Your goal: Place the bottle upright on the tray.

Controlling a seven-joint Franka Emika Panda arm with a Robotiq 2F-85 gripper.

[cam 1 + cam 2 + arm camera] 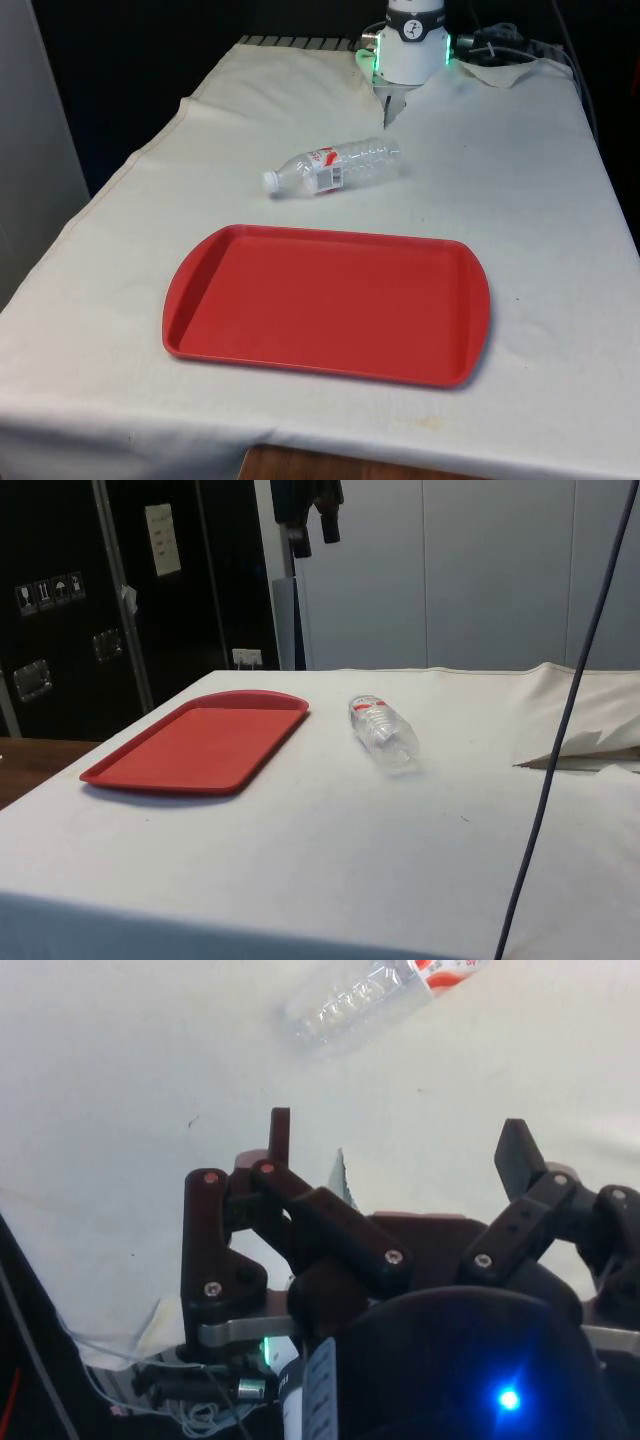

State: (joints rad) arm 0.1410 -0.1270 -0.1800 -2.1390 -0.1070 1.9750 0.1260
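The clear bottle [333, 167] lies on its side on the white cloth [520, 200], just beyond the red tray [327, 303], apart from it. High above, the gripper [400, 1145] hangs with its 2 fingers spread, holding nothing.

— What stands behind the table at the side?
— Dark cabinets [150, 600] with small stickers and a pale paper notice [162, 539] — and beside them a plain white wall [450, 570].
— And the table itself?
— A white cloth [520, 200] covers it, creased at the far end; a wooden edge [330, 465] shows beneath.
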